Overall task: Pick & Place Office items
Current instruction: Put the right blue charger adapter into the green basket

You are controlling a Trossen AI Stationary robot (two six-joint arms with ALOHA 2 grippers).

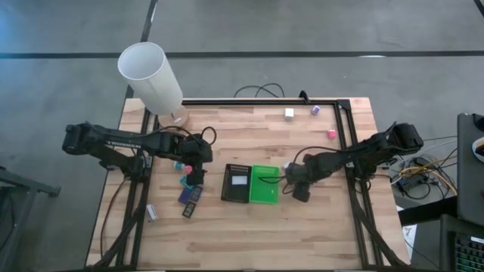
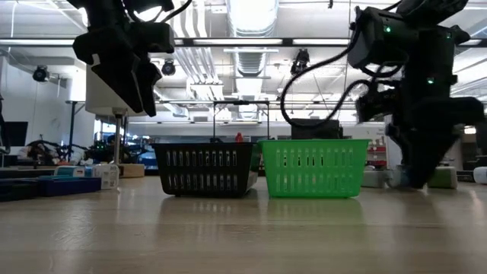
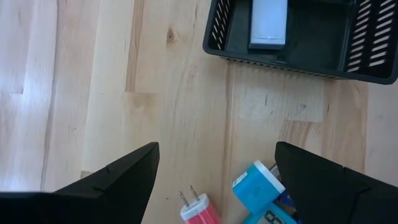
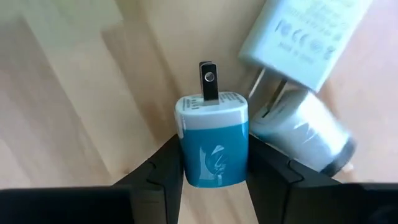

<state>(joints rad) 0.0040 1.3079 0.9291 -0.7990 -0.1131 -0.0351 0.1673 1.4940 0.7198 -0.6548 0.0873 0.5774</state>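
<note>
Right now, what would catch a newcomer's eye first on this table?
Probably the bright green basket mid-table, beside a black basket. Next, the tall white cylinder at the far left corner. Up close, the right gripper pinches a blue-and-white plug between its fingers.

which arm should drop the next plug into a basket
Right. The right gripper is already clamped on a teal charger beside the green basket; the left gripper is open, holding nothing.

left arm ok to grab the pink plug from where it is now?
Probably yes. The left gripper is open above the pink plug, but the teal plug and other things lie close beside.
</note>
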